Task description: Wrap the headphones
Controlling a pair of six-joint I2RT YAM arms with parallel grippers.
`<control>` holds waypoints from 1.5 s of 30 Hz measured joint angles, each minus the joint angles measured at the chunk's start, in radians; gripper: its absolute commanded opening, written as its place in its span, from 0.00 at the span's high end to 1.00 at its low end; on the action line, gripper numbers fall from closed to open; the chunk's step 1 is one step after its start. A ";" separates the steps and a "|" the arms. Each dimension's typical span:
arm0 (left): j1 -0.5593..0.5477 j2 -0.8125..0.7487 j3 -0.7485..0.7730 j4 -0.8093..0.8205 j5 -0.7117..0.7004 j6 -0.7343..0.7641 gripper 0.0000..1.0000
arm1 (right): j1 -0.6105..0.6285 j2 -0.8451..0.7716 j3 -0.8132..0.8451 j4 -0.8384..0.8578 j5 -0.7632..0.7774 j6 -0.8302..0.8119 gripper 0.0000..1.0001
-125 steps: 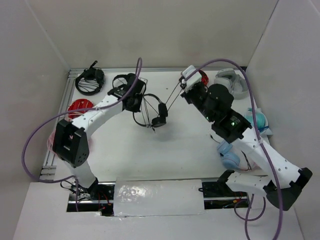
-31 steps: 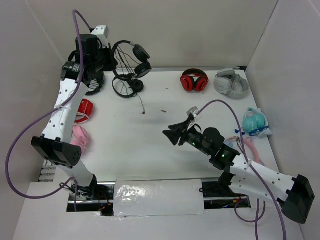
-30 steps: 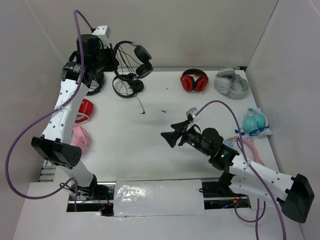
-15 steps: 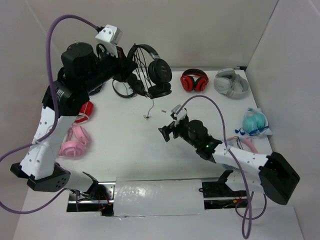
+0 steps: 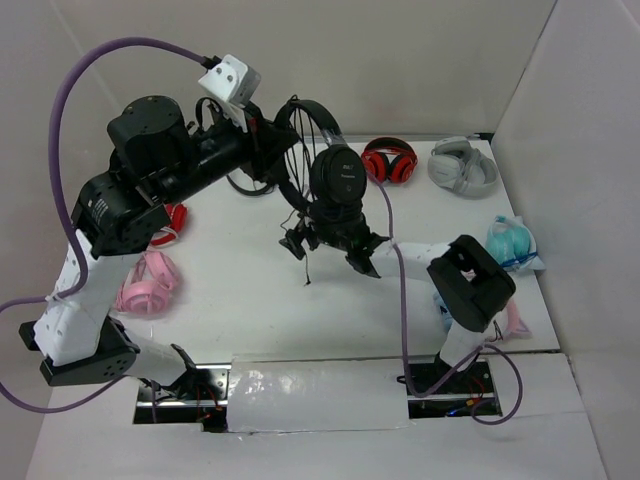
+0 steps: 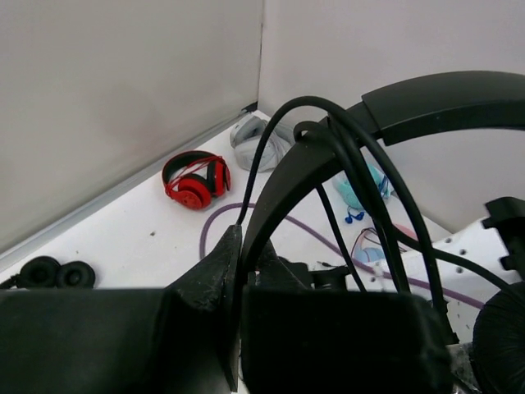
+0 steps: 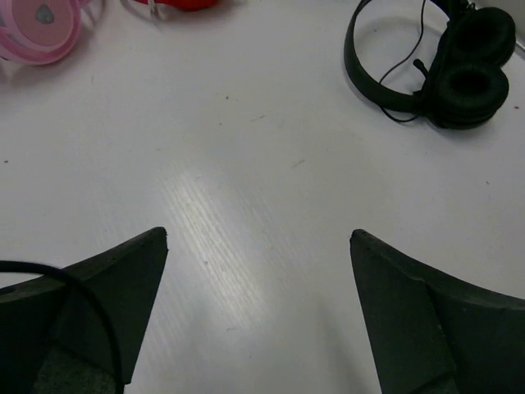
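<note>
The black headphones (image 5: pixel 338 178) hang in the air over the middle of the table. My left gripper (image 5: pixel 283 150) is shut on their thin headband (image 6: pixel 426 103), which arcs past the fingers (image 6: pixel 215 279) in the left wrist view. Loops of the thin cable (image 6: pixel 373 176) lie over the headband, and its loose end (image 5: pixel 306 268) dangles toward the table. My right gripper (image 5: pixel 332 246) sits just below the ear cups, open, with bare table between its fingers (image 7: pixel 123 279). A strand of the cable (image 7: pixel 57 275) crosses the left finger.
Another black headset (image 7: pixel 447 70) lies at the back left. Red headphones (image 5: pixel 390 160) and grey headphones (image 5: pixel 462 165) lie at the back right. Pink headphones (image 5: pixel 145 283) and a red item (image 5: pixel 175 215) lie at the left edge, a teal pair (image 5: pixel 510 243) at the right.
My left arm has carried the headphones rightward and higher, toward the table's middle. My right arm has swung left and down, bringing its open gripper under the ear cups.
</note>
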 measured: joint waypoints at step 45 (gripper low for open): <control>0.601 0.549 -0.072 -0.143 -0.260 -0.250 1.00 | 0.478 -0.748 -0.168 -0.537 0.853 0.265 1.00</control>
